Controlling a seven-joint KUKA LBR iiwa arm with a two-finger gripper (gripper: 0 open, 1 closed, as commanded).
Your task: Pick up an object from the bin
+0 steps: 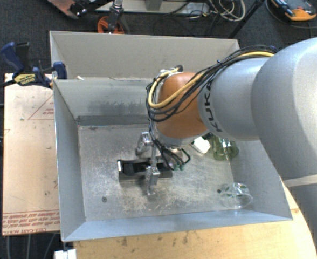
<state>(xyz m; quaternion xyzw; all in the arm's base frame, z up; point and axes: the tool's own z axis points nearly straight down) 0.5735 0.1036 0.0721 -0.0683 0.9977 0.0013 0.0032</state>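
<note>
Gripper: the gripper (148,165) is down on the bin floor near its middle, with its two metal fingers (144,143) spread apart, one toward the back wall and one toward the front
Thing in reach: a flat black block (129,169) lies on the floor across the gap between the fingers, its left end sticking out past them; it looks straddled, not yet pinched
Why so placed: judging by the pose, the fingers stand either side of the block's narrow width so that closing would catch it
Arm: the orange wrist cover (177,109) and its cables hang right above, with the block's right end showing below them
Nearby things: a small white piece (201,144) and a clear green bottle (223,149) lie close together right of the wrist
Farther off: a clear plastic cup (235,194) lies on its side near the front right corner, well apart from the gripper
Bin: the grey metal bin (94,161) has sloped walls and holds these few loose things, most of its scuffed floor bare
</note>
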